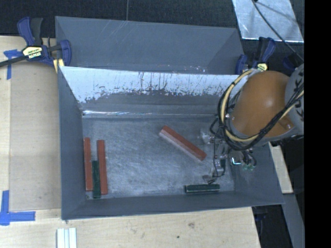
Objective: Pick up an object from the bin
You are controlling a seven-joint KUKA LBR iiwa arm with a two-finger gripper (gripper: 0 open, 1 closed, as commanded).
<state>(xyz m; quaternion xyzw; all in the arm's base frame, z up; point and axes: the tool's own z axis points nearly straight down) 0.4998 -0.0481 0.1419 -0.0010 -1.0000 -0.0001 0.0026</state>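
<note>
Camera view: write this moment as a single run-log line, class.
gripper low, right side of bin | close by dark green bar at front wall | reddish bar tilted mid-bin | three bars at left

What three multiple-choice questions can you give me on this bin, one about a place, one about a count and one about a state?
1. Where does the dark green bar nearest the gripper lie?
A. Along the lower wall of the bin in the view, at the right.
B. In the upper left corner.
C. In the middle of the floor.

2. How many reddish-brown bars are in the bin?
A. Two.
B. Three.
C. Five.

3. How does the middle reddish-brown bar lie?
A. Flat on the floor, slanted.
B. Standing on end.
C. Lifted by the gripper.

Answers: 1 A, it lies by the lower wall, just below the gripper. 2 B, two lie side by side at the left and one in the middle. 3 A, it rests slanted on the floor.
</note>
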